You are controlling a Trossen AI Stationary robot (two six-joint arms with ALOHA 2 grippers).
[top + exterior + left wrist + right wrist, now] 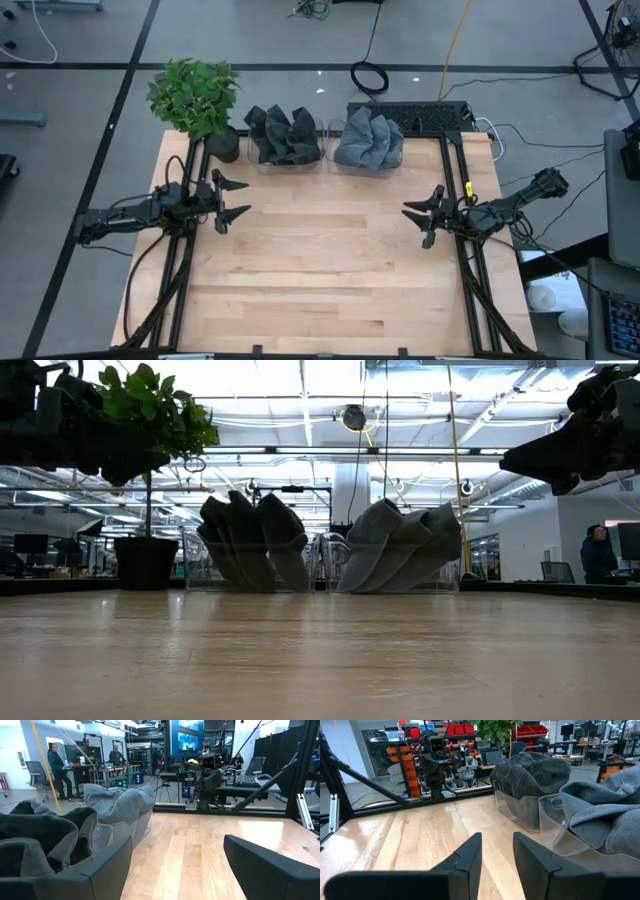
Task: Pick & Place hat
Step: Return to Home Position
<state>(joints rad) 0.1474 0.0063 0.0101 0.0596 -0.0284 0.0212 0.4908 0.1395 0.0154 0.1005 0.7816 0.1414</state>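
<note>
Dark grey hats [283, 135] are piled in a clear bin at the table's far edge, and light grey hats [368, 142] fill a second clear bin just to their right. In the low view the dark hats [250, 540] and the light grey hats [400, 545] stand upright in their bins. My left gripper [235, 200] hovers open above the table's left side, fingers pointing right. My right gripper [415, 222] hovers open above the right side, fingers pointing left. The left wrist view shows its fingers wide apart [177, 850]; the right wrist view shows a narrower gap [497, 845].
A potted plant [195, 95] stands at the far left corner beside the dark hats' bin. Black frame rails [455, 180] run along both table sides. Bare wooden table [320, 270] lies between the arms and toward the near edge. People stand in the room beyond [55, 762].
</note>
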